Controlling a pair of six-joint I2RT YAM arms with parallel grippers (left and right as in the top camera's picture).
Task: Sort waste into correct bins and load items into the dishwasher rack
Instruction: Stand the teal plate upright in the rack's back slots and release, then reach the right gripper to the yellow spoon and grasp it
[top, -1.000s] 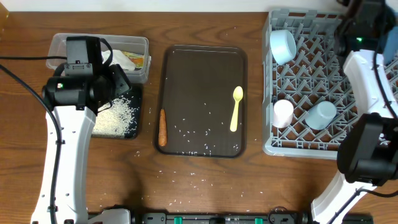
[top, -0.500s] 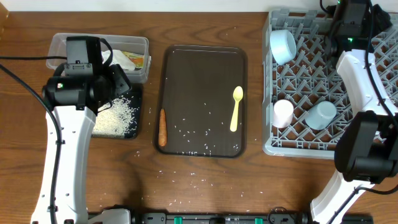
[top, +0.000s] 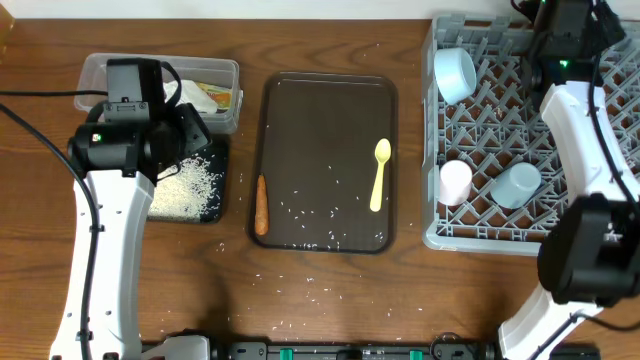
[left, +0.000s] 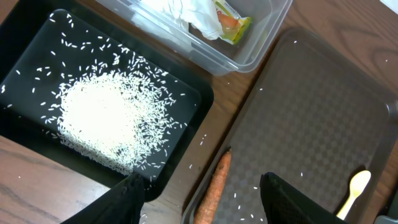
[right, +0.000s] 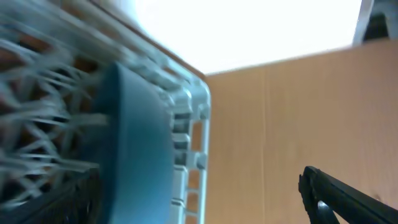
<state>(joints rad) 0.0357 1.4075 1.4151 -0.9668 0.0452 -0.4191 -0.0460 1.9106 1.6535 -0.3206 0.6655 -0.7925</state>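
Note:
The grey dishwasher rack (top: 500, 235) holds a pale bowl (top: 455, 73), a pink cup (top: 455, 183) and a light-blue cup (top: 517, 185). The dark-blue plate (right: 137, 143) stands on edge at the rack's far rim (right: 186, 149), next to one finger of my open right gripper (right: 199, 199), which holds nothing. A carrot (left: 214, 190) lies at the brown tray's left edge, below my open left gripper (left: 205, 205). The yellow spoon (top: 380, 172) lies on that tray. The black tray (left: 25, 37) holds a heap of rice (left: 106, 124). The clear tub (left: 249, 59) holds a napkin (left: 186, 9) and a yellow-green scrap (left: 233, 22).
The dark brown serving tray (top: 330, 120) sits mid-table with loose rice grains (top: 310, 215) on its near half. More grains (top: 290, 290) are strewn on the wooden table in front of it. My right arm (top: 590, 150) stretches over the rack's right side.
My right gripper has opened, let go of the plate and moved left across the rack. The left arm has not moved.

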